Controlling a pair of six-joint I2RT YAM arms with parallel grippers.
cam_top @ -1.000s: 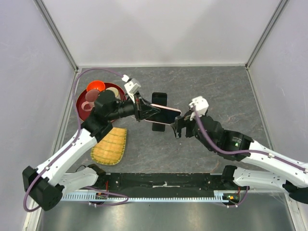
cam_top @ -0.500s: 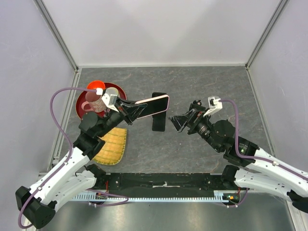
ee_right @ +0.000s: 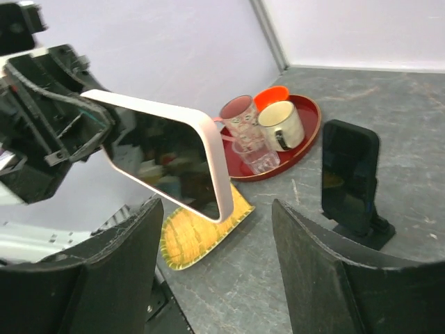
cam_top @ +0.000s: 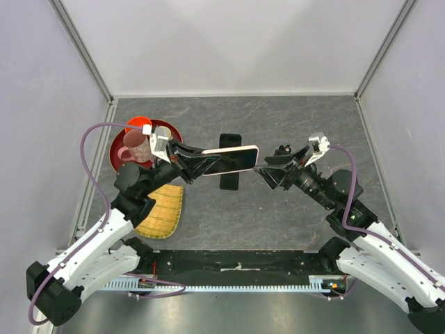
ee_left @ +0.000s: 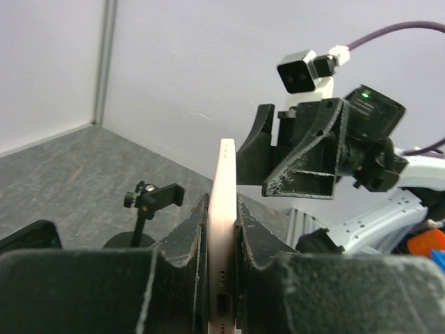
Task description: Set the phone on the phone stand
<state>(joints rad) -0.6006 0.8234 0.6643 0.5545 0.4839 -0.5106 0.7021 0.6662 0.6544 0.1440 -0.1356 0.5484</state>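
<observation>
Top view: left gripper (cam_top: 201, 161) clamped on pink phone (cam_top: 233, 159), up in air over table centre; right gripper (cam_top: 268, 174) spread wide, just beside phone's free end.
L wrist: phone edge-on btwn fingers; small black phone stand (ee_left: 149, 202) on table beyond.
R wrist: phone apart from both fingers.

The left arm (cam_top: 104, 233) and right arm (cam_top: 365, 226) reach inward, wrists raised, facing; left jaws clamp the phone (cam_top: 233, 158), right jaws stand apart.

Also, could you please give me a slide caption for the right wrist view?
Left gripper holds the pink phone out toward the open right gripper.
</observation>
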